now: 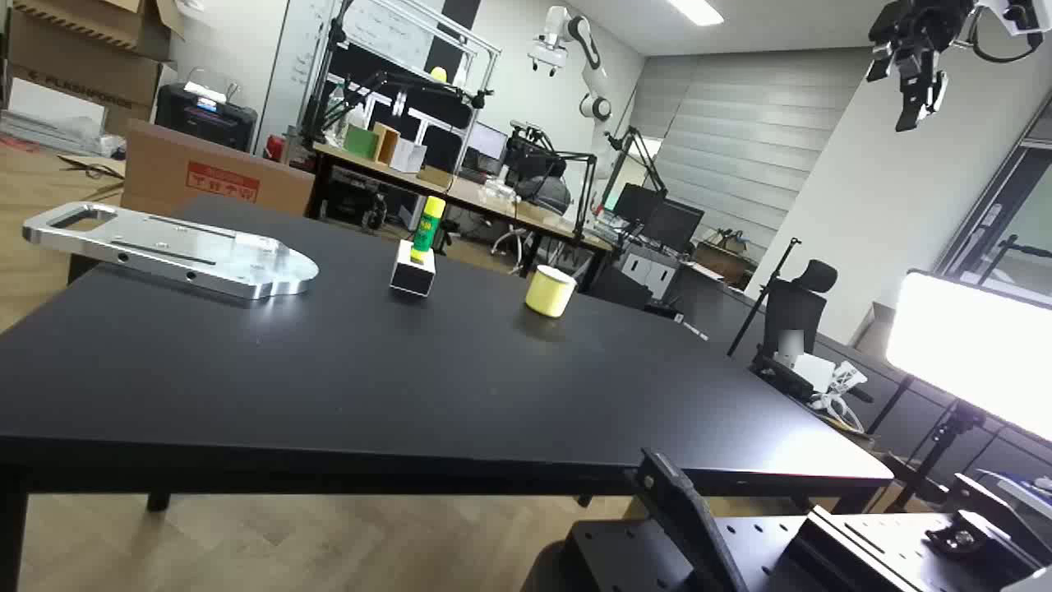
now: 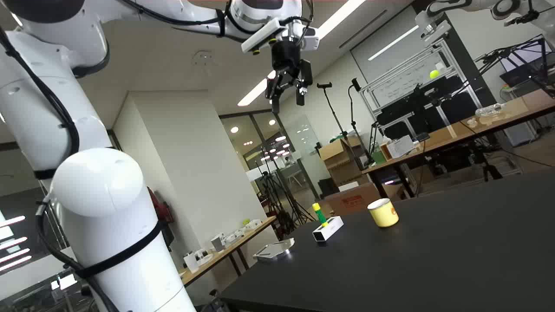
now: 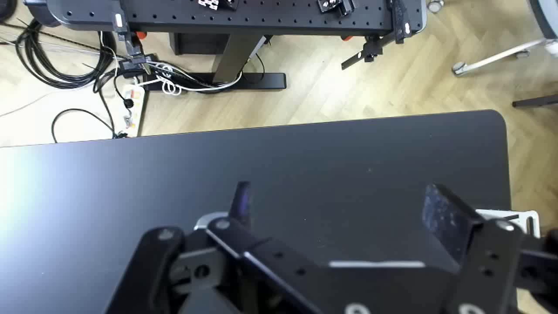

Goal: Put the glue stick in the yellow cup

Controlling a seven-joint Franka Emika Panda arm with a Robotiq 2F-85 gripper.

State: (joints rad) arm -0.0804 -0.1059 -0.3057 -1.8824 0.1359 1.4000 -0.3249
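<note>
Claw (image 2: 288, 102) spread wide, high above bench (image 2: 433, 268). Well below claw: glue stick (image 1: 426, 231) standing on black-and-white block (image 1: 412, 278); yellow cup (image 1: 549, 294), upright, apart from block.

Black table (image 1: 386, 386): metal plate (image 1: 205, 249); small box (image 1: 411, 278), glue stick (image 1: 428, 224) standing on it; yellow cup (image 1: 549, 293), upright, apart. Gripper (image 1: 912, 107), high up.

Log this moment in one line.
gripper: open, empty; glue stick: standing on box; yellow cup: upright on table; placing: not done
</note>
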